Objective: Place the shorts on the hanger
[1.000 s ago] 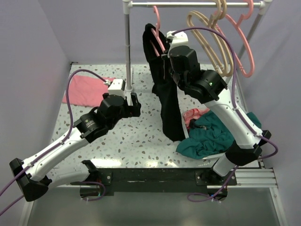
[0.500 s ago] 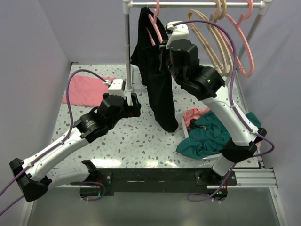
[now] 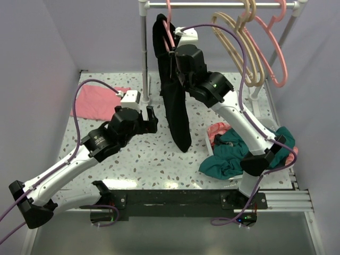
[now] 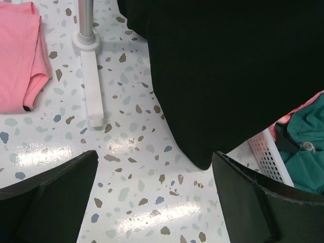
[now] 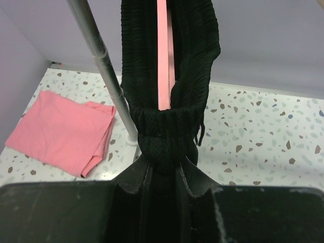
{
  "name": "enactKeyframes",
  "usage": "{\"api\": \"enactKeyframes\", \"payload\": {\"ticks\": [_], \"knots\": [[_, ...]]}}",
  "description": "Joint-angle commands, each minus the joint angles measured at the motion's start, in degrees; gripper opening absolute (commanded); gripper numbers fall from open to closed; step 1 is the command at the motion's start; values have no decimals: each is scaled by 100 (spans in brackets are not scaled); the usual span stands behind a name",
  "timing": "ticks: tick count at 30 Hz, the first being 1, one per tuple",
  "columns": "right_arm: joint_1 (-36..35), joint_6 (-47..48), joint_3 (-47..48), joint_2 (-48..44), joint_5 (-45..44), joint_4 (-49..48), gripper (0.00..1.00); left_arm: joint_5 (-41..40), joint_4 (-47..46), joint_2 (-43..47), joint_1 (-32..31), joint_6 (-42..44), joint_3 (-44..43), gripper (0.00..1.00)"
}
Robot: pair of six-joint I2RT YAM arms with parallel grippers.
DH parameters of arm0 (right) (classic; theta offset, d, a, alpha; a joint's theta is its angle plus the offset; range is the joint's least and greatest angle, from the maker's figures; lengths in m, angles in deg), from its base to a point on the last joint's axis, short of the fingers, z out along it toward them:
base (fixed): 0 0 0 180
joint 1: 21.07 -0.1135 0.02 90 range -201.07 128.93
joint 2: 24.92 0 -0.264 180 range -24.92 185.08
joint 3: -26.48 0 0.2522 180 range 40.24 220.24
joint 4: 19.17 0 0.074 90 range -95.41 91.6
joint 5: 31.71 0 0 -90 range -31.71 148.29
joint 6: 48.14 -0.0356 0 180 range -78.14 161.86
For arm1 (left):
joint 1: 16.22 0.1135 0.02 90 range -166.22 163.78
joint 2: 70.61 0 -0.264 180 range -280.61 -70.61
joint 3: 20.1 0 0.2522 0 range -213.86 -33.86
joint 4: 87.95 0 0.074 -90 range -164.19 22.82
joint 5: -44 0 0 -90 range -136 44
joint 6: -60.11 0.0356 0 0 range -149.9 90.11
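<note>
The black shorts [image 3: 178, 101] are draped over the salmon-pink hanger [image 3: 169, 21] and hang down beside the rack post, with the hem just above the table. My right gripper [image 3: 172, 57] is shut on the bunched waistband. In the right wrist view the fingers [image 5: 200, 182] pinch the black shorts [image 5: 167, 131], and the hanger [image 5: 163, 50] shows as a pink strip between the two folds. The hook reaches up to the rail [image 3: 212, 4]; I cannot tell whether it rests on it. My left gripper [image 3: 151, 119] is open well above the table, left of the shorts [image 4: 228, 76], holding nothing [image 4: 154, 192].
Two tan hangers [image 3: 239, 48] and another salmon one [image 3: 273, 53] hang on the rail to the right. The rack post [image 3: 143, 53] stands on its foot [image 4: 86, 43]. A folded pink cloth [image 3: 98, 101] lies back left. A white basket [image 4: 266, 152] holds teal clothes [image 3: 239, 151].
My right gripper has carried the shorts and hanger to the left, toward the rail's left end. The shorts' hem has swung left with it. The left arm has barely moved.
</note>
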Motion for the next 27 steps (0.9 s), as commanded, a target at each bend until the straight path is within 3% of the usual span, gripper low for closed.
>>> {"api": "enactKeyframes", "payload": {"ticks": [1,3,7,10,18,27], "knots": [[24,-153,45,-186,-314,-1033,0,40,-42,133,9,-32,-27,100],[33,-180,-130,-256,-244,-1112,0,83,-59,150,18,-6,8,100],[33,-276,-552,-502,185,-1209,39,215,-121,168,18,65,113,100],[33,-417,-842,-766,511,-1139,56,242,-147,159,9,91,166,100],[25,-768,-2324,-1898,1233,-980,73,453,-349,1,18,162,421,100],[25,-1304,-5086,-4104,1241,-787,77,479,-622,-34,9,196,764,100]]}}
